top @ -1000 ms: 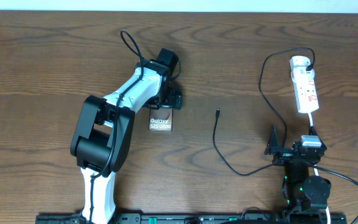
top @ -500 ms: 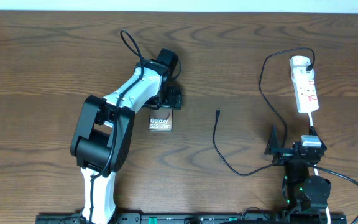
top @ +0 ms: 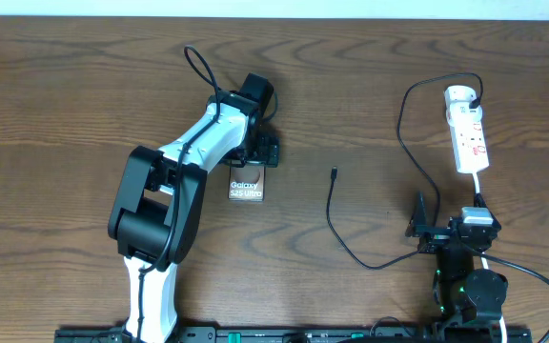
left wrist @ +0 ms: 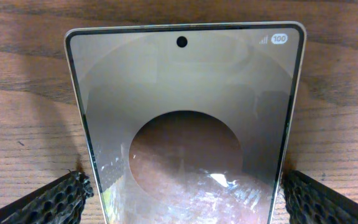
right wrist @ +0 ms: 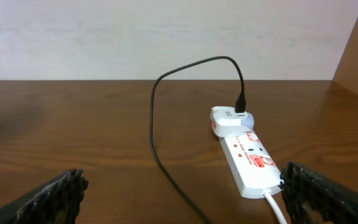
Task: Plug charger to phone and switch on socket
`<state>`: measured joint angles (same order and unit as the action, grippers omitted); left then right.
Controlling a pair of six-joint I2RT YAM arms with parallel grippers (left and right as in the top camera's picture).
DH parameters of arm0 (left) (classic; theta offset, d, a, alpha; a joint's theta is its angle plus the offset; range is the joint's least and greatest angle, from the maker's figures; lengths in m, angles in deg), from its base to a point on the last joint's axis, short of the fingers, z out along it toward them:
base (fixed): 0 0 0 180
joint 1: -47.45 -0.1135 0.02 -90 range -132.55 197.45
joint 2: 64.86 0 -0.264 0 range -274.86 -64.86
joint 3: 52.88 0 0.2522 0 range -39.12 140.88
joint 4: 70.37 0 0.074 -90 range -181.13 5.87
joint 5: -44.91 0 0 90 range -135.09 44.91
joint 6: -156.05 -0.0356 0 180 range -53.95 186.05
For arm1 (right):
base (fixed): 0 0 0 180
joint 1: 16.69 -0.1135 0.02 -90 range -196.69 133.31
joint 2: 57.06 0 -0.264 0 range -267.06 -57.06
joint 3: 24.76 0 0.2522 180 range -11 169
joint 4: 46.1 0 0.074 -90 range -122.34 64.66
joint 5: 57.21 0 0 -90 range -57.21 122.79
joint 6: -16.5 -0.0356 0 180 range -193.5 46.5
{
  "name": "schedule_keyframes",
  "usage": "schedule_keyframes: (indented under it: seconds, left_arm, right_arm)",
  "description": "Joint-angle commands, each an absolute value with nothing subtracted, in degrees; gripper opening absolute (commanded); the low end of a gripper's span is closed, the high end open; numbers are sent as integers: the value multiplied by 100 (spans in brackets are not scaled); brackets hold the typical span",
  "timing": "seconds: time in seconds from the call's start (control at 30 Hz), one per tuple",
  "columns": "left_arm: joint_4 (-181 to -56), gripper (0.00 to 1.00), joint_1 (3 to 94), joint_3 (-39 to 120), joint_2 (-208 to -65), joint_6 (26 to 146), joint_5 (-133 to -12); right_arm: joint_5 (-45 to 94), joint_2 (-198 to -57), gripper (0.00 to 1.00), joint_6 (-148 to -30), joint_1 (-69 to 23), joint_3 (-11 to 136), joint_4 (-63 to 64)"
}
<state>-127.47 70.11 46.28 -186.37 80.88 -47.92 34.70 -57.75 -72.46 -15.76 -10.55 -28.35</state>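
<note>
Phone [top: 246,181]: flat, glossy rectangular slab with rounded corners and a punch-hole dot near its top edge; it lies on the brown wood-grain table [top: 65,95], left of centre.
Left gripper [left wrist: 179,193]: ribbed black pads flank its long edges but are open, not clamped on them.
Left arm [top: 198,143]: white and black, reaching forward over the table.
Charger [top: 330,214]: thin black curving cable; the small connector tip [top: 334,172] lies loose mid-table.
Socket [top: 468,133]: narrow white plastic strip with red markings, far right, with a white plug [right wrist: 241,106] in its far end.
Right gripper [right wrist: 179,193]: raised over the table, fingers spread wide, holding nothing.
</note>
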Motion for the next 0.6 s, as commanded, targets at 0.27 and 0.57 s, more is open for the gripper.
schedule_keyframes:
  seconds: [0.27,0.57]
  left_arm:
    - [-12725,98,7004,4451,-18812,8123,-4892]
    - [-12701,98,7004,4449,-18847,8118,-4886]
  right_arm:
    - [3460,-5744,99,-7279,-1604,-1068,-2824]
    - [3460,-5744,99,-7281,-1604,-1068,-2824]
